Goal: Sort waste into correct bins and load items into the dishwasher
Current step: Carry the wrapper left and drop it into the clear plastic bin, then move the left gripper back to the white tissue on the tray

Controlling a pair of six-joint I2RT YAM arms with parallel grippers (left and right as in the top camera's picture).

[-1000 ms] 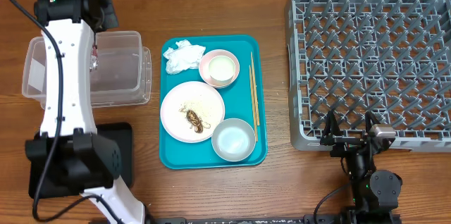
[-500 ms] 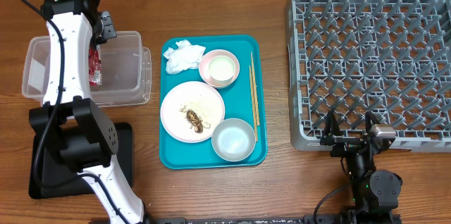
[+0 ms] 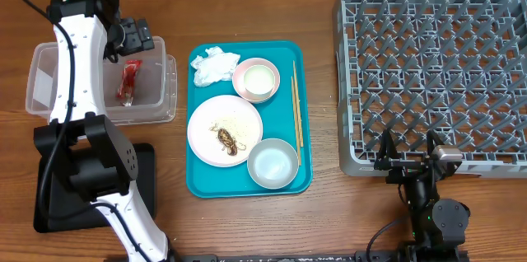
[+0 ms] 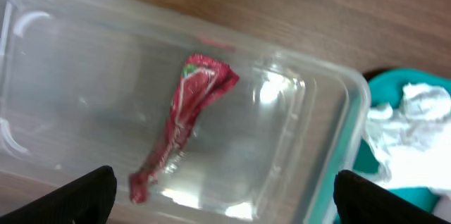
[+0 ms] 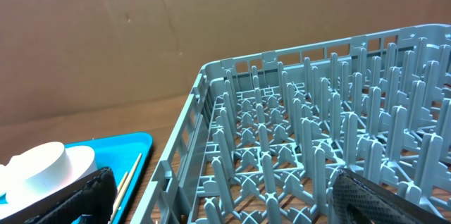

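Wrapper (image 4: 187,125) in tub (image 3: 169,89): done. Your left gripper (image 3: 136,34) spread, empty; right gripper (image 3: 409,157) spread. Tissues (image 3: 214,66), food scrap (image 3: 226,141), plate (image 3: 204,120), bowls (image 3: 272,164), chopsticks (image 3: 296,105) left.

The snack wrapper (image 3: 128,81) lies inside the tub (image 3: 41,89) at the table's left, with the flat tray (image 3: 145,167) in front of it. The serving tray (image 3: 198,184) sits at centre and carries a tissue (image 3: 214,66) and small bowl (image 3: 256,78) at the far end. A plate (image 3: 224,130) bearing a food scrap (image 3: 227,141) sits at its middle, a larger bowl (image 3: 272,164) near-right, and chopsticks (image 3: 296,105) along its right edge. The dish rack (image 3: 428,72) stands right.
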